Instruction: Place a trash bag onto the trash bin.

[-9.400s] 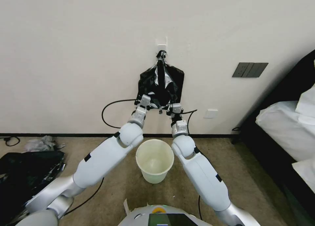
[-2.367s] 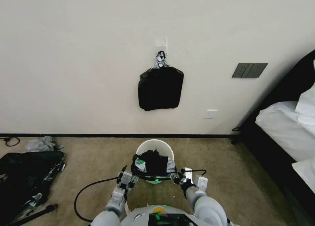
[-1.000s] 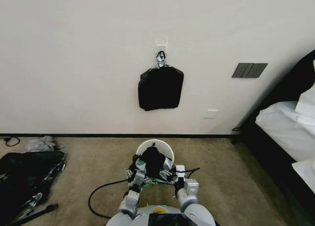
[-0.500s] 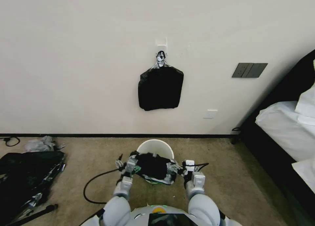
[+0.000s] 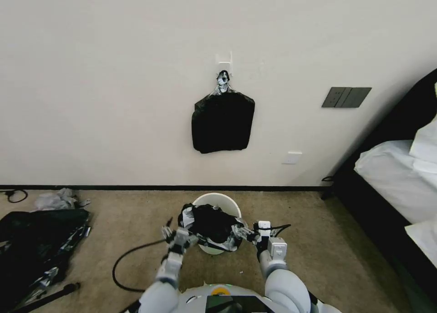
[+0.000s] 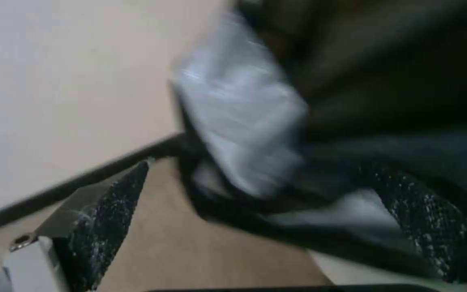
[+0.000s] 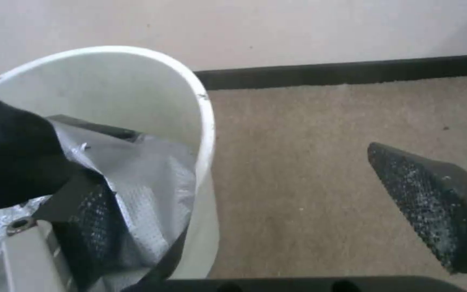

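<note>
The cream-white trash bin [image 5: 217, 198] stands on the carpet just in front of me, near the wall. The black glossy trash bag [image 5: 210, 221] lies bunched over its mouth and near rim. My left gripper [image 5: 178, 235] is at the bag's left edge and my right gripper [image 5: 246, 233] at its right edge. In the left wrist view the left gripper [image 6: 260, 170] is open with the blurred trash bag [image 6: 244, 121] between its fingers. In the right wrist view the right gripper [image 7: 239, 170] is open: one finger [image 7: 90, 227] is behind the bag film [image 7: 147, 182] inside the bin [image 7: 204, 117], the other over the carpet.
A flat bundle of black bags [image 5: 223, 122] hangs from a wall hook above the bin. A dark heap with metal parts [image 5: 36, 244] lies at the left, a bed [image 5: 400, 176] stands at the right. A black cable [image 5: 132, 256] loops over the carpet.
The bag has come down from the wall onto the bin's mouth. My left gripper has moved well down and toward me; the right one has too.
</note>
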Controlling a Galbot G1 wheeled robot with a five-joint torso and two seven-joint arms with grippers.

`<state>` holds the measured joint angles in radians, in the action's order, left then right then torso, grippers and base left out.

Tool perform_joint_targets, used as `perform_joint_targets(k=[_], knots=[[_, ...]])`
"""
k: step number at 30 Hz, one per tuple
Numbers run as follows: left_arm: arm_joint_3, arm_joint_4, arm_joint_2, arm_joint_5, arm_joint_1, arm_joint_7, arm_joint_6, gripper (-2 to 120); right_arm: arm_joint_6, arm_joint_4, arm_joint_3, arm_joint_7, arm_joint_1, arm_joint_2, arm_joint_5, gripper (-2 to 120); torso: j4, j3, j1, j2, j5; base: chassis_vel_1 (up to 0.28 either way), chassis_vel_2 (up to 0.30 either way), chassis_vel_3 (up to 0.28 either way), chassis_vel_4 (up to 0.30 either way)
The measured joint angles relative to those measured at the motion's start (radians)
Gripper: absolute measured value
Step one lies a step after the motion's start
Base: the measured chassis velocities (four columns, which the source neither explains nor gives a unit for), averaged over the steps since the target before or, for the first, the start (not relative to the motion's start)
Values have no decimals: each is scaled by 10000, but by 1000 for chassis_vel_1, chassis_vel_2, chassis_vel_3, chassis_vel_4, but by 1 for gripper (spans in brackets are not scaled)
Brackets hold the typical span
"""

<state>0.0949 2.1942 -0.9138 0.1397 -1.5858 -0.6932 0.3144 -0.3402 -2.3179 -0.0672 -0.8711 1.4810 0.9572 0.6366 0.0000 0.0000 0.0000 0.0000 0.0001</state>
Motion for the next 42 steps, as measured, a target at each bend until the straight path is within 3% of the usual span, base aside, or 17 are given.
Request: perform_joint_targets(k=[5,17,19,21,27,30,34,37,40,41,42], knots=[[596,97,0,-105,-325,-90,0,100,10,-284,132,74,270,-87,13,100,-1,0,0,0,-1,0,0,0,0],[954,215,16,29,-725,-528,367,100,181,-1283,812,608,824,-296,312,100,-4,0,0,0,10,0,0,0,0],[964,303,28,33,-823,-553,383,100,177,-1414,905,621,818,-335,425,100,-6,0,0,0,10,0,0,0,0],[932,565,129,95,-1069,-565,380,100,142,-1730,1278,698,799,-478,788,100,7,0,0,0,-10,0,0,0,0],[585,929,235,136,-1160,-470,-58,100,89,-1823,1985,1074,675,-625,1193,100,0,0,0,0,-2,0,0,0,0],[-258,815,106,-38,-603,246,-672,100,102,-1533,2173,1406,450,-623,1222,100,0,0,0,0,-3,0,0,0,0],[-942,829,534,14,-325,1049,-801,100,107,-1289,2118,1764,256,-617,1220,100,-4,0,1,0,-2,0,0,0,0],[-1354,1040,823,227,-447,1503,-954,100,144,-1019,2345,2428,150,-622,1222,100,-2,0,0,0,-1,0,0,0,0],[-2195,1651,1137,689,-888,2118,-1349,100,287,-272,3476,4790,-381,-825,1243,100,-6,0,0,0,-2,0,0,0,0],[-2195,1651,1137,689,-888,2118,-1349,100,287,-272,3476,4790,-381,-825,1243,100,-6,0,0,0,-2,0,0,0,0],[-2646,1954,1133,990,-1083,2275,-1515,100,291,298,4019,6560,-1032,-990,1245,100,-3,1,0,-1,4,0,0,0,0]])
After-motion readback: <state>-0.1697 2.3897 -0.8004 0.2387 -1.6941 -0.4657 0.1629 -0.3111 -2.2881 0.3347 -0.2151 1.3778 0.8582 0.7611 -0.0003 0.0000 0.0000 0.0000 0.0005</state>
